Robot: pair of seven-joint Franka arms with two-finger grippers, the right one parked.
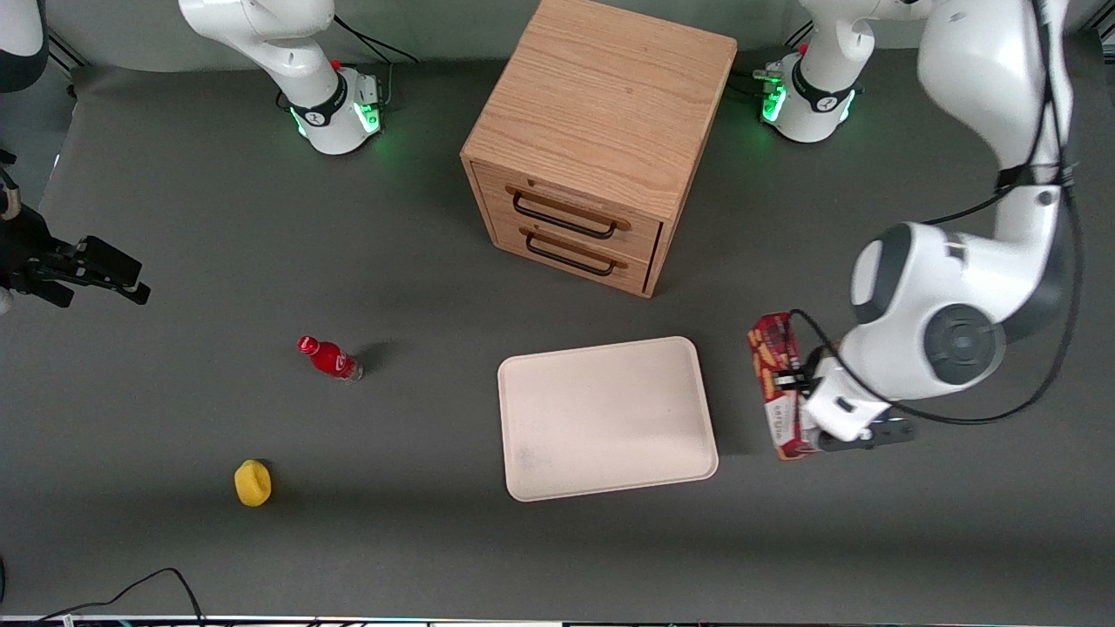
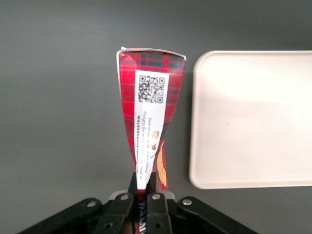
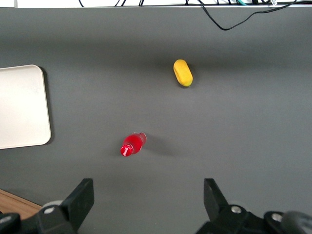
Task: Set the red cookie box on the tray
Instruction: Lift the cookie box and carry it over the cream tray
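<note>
Grey bench [image 1: 174, 540]: gripper [image 2: 145, 195] fingers clamped on box [image 2: 148, 117], at tray's [image 2: 253, 122] 3 o'clock in front view; placement on tray remains.

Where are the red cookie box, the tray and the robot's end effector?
red cookie box [image 2: 151, 97], left wrist view, white label patch.
tray [image 1: 605, 418], front view, bare middle.
end effector [image 2: 144, 192], left wrist view, between fingertips clamping the box.
</note>
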